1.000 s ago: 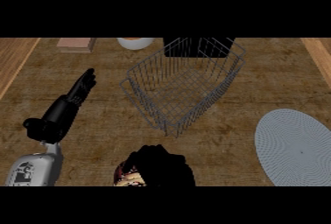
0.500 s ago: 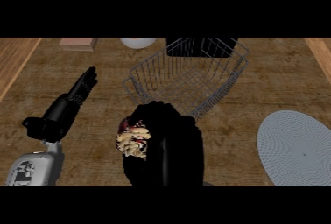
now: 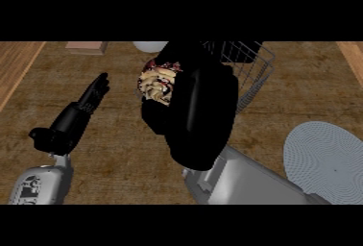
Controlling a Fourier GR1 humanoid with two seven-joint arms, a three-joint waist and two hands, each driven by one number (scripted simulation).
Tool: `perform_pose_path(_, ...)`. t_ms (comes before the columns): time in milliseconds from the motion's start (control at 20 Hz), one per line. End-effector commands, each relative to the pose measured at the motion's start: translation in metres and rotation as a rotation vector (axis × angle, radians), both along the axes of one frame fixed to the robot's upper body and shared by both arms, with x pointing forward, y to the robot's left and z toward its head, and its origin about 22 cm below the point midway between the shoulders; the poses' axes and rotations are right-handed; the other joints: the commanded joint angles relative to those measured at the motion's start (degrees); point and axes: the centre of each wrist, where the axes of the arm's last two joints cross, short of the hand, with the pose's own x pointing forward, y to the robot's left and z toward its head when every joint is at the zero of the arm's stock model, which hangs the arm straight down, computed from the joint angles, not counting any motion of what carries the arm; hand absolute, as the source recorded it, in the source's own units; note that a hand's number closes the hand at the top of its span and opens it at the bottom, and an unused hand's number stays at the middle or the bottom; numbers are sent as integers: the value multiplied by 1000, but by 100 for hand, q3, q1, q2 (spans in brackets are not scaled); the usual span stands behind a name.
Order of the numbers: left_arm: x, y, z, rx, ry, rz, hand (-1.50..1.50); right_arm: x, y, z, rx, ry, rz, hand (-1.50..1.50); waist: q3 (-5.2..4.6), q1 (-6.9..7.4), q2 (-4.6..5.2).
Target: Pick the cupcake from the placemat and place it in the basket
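Transport step: the right hand [image 3: 195,110], fingers curled around the cupcake [image 3: 157,84], holds it raised beside the wire basket [image 3: 254,72], away from the placemat [image 3: 327,161]; next, presumably, carry over the rim and release; left hand [image 3: 85,105] rests, fingers straight.

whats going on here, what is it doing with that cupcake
The right hand is curled round the cupcake and holds it up over the counter, right by the wire basket, which it partly hides. The cupcake is not in the basket yet. The grey placemat at the right has nothing on the part in view. The left hand rests open at the left, fingers straight, touching nothing.
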Motion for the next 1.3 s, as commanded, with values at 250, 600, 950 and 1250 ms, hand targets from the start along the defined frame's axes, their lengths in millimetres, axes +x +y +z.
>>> perform_pose_path(250, -4, 4, -1, 11, -6, 12, 0, 42, -2, 11, 165, 167, -194, 150, 8, -63, 24)
perform_pose_path(600, -5, 6, -1, -2, -13, 37, 0, 62, -24, -24, 163, 200, -187, 150, 13, -148, 25)
perform_pose_path(950, -8, 10, 0, -13, 3, 27, 0, 91, -60, -52, 102, 123, -248, 150, 14, -176, 31)
perform_pose_path(1250, -8, 12, -9, -4, 11, 38, 0, 78, -70, -68, 264, -11, -279, 150, 15, -174, 38)
